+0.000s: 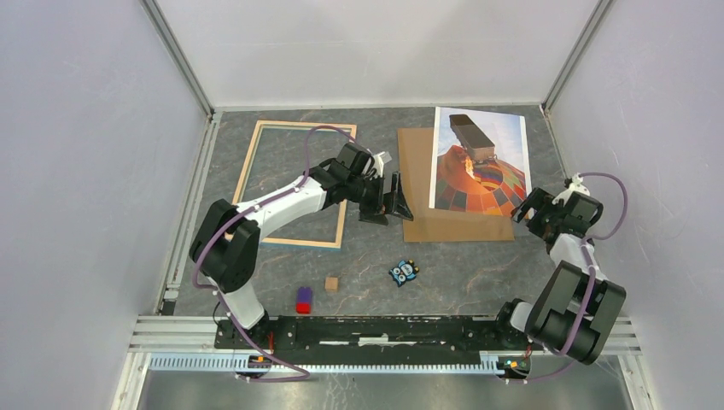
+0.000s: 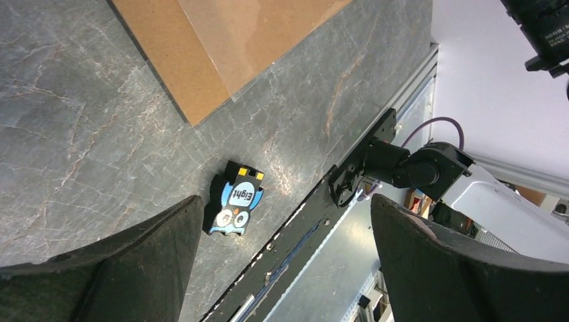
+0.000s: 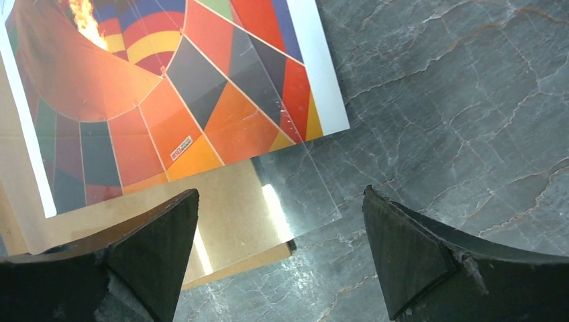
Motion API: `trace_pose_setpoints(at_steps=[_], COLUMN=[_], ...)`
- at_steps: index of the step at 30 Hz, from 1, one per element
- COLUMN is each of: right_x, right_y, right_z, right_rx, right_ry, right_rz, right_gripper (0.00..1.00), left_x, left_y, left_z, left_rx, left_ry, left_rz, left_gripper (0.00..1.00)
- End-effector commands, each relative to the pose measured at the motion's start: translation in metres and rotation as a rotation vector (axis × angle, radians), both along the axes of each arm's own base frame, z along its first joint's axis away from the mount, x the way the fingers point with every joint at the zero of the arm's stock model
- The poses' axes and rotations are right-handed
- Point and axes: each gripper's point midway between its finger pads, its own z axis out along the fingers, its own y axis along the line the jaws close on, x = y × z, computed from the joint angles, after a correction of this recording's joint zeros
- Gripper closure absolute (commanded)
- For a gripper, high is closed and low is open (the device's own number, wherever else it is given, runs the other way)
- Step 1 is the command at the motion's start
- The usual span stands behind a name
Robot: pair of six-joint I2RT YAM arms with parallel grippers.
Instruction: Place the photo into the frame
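The photo (image 1: 478, 166) of an orange-red balloon lies face up at the back right, partly on a brown backing board (image 1: 418, 184). Its lower corner (image 3: 201, 100) fills the top left of the right wrist view. The frame (image 1: 290, 125) lies flat at the back left, wood-coloured rim up, with the left arm crossing over it. My left gripper (image 1: 388, 205) hovers open at the board's left edge, holding nothing (image 2: 285, 201). My right gripper (image 1: 525, 209) is open over the photo's near right corner, and nothing is between its fingers (image 3: 282, 191).
A clear sheet (image 3: 302, 194) lies on the board and sticks out past its corner. An owl toy (image 1: 404, 272) (image 2: 235, 199), a small wooden cube (image 1: 331, 283) and a red and blue block (image 1: 303, 299) sit near the front. White walls enclose the table.
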Motion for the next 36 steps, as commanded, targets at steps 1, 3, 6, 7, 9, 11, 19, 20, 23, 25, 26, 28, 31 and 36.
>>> trace_pose_setpoints(at_steps=[1,3,6,7,9,11,19,20,23,25,26,28,31,36], right_x=[0.011,0.008,0.004,0.003,0.004,0.005,-0.004,-0.004,-0.003,-0.004,-0.005,-0.005,-0.005,-0.008], right_y=[-0.004,-0.001,0.0,-0.002,-0.008,-0.011,-0.014,-0.014,-0.01,-0.009,-0.008,-0.004,0.003,0.008], right_z=[0.009,-0.001,-0.011,-0.012,-0.012,-0.012,-0.026,-0.028,-0.03,-0.032,-0.033,-0.036,-0.041,-0.051], right_rx=[0.04,0.053,0.061,0.06,0.062,0.081,0.21,0.235,0.324,0.361,0.382,0.43,0.48,0.517], right_ry=[-0.04,-0.007,0.021,0.027,0.022,0.007,-0.043,-0.046,-0.094,-0.114,-0.121,-0.137,-0.149,-0.153], right_rz=[0.042,0.058,0.07,0.062,0.045,0.041,-0.014,-0.017,-0.018,-0.033,-0.039,-0.044,-0.037,-0.052], right_gripper=[0.04,0.06,0.08,0.08,0.08,0.17,0.24,0.27,0.33,0.35,0.36,0.39,0.42,0.44], left_x=[-0.002,-0.003,-0.004,-0.004,-0.005,-0.005,-0.009,-0.009,-0.01,-0.011,-0.011,-0.011,-0.011,-0.012], left_y=[-0.011,-0.012,-0.013,-0.013,-0.013,-0.013,-0.01,-0.009,-0.01,-0.01,-0.01,-0.01,-0.01,-0.011], left_z=[0.026,0.023,0.018,0.016,0.013,0.013,0.017,0.017,0.016,0.014,0.013,0.014,0.013,0.01], left_rx=[-0.085,-0.081,-0.078,-0.078,-0.075,-0.072,-0.046,-0.043,-0.04,-0.036,-0.037,-0.039,-0.034,-0.027], left_ry=[0.0,0.015,0.032,0.036,0.047,0.045,-0.015,-0.02,-0.026,-0.018,-0.014,-0.017,-0.018,-0.018], left_rz=[-0.031,-0.032,-0.034,-0.036,-0.039,-0.038,-0.045,-0.046,-0.048,-0.052,-0.054,-0.054,-0.051,-0.056], left_gripper=[0.0,0.0,0.0,0.0,0.0,0.01,0.01,0.01,0.01,0.01,0.01,0.01,0.01,0.01])
